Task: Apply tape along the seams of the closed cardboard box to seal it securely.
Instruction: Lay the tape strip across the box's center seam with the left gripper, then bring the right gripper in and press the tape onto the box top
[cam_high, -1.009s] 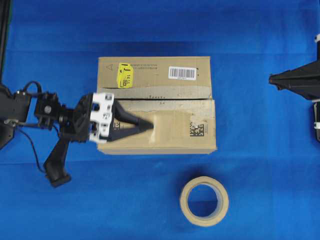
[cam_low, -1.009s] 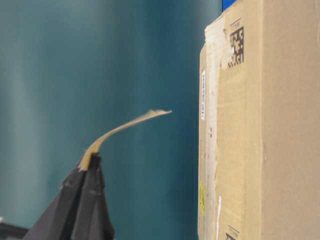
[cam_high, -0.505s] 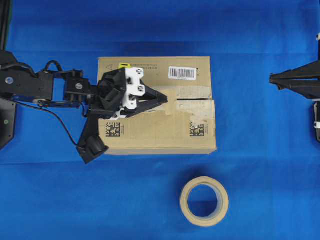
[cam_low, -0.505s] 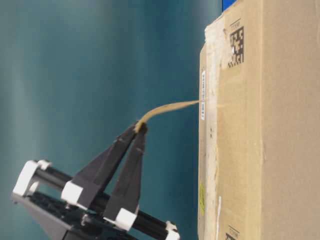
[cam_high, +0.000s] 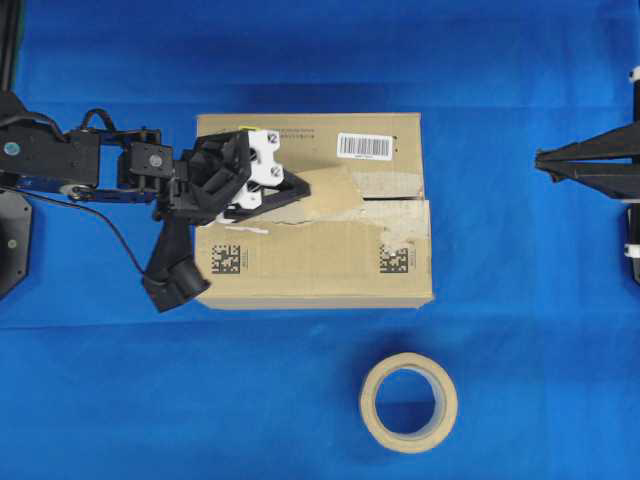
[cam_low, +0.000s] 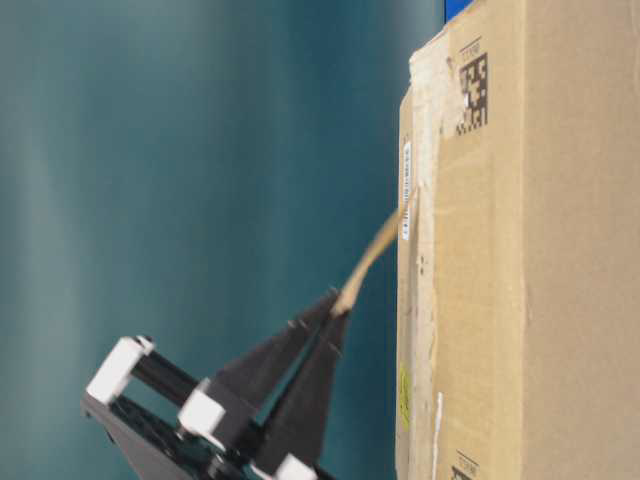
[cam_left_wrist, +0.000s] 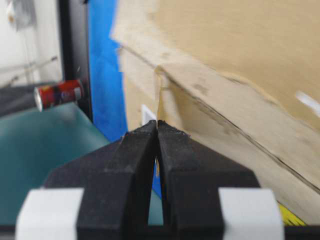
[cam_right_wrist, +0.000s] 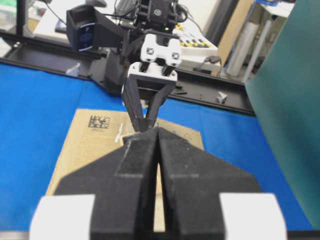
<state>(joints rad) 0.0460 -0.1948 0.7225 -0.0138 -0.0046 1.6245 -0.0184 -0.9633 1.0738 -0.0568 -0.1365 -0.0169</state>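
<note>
Tape end pinched, far end landing on seam

Left hand (cam_high: 300, 190) clamped tight on one end of the tape (cam_high: 335, 195), over the cardboard box (cam_high: 310, 270) top near the yellow-sticker end. Tape runs from the fingertips away along the seams (cam_high: 400, 199), far end looks touching the box top in the table-level view, middle fairly straight and tilted. Judgement: tape is light, floppy, sticky, will curl or fold on itself; best held by the very end, kept taut, pressed flat along the slit. Right hand (cam_high: 545, 160) closed, empty, well apart off the box's other end. Tape roll (cam_high: 408, 402) on blue desk (cam_high: 520, 350) near the box's front side, untouched
</note>
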